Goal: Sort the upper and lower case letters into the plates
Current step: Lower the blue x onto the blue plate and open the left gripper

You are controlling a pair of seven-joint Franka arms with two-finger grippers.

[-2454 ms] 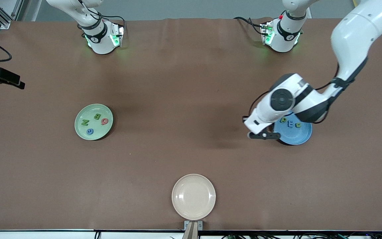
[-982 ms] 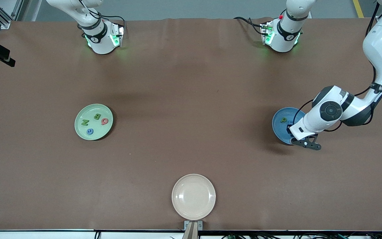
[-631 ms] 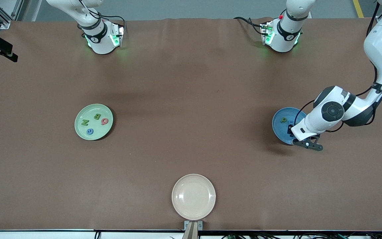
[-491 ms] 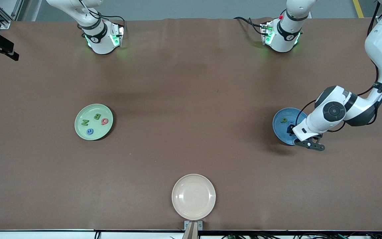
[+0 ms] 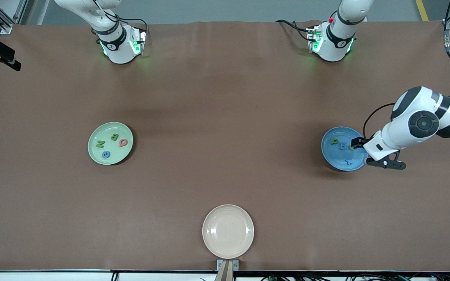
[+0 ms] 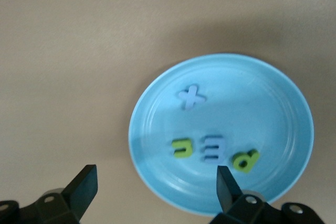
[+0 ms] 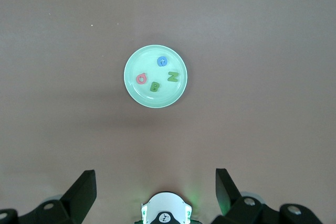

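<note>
Blue plate (image 5: 336,158) holding 4 letters (image 6: 210,148), left gripper (image 6: 157,187) spread empty above its rim, right gripper (image 7: 156,192) spread, waiting high over green plate (image 7: 137,92) with 4 letters (image 7: 157,76)

My work table (image 5: 225,97), covered in brown, carries three plates directly on its surface. The mint green plate (image 5: 96,156) sits toward my right arm's end and the blue plate (image 5: 332,160) toward my left arm's end, level with each other. The cream plate (image 5: 228,231) lies at the middle of the table's edge nearest the front camera.
</note>
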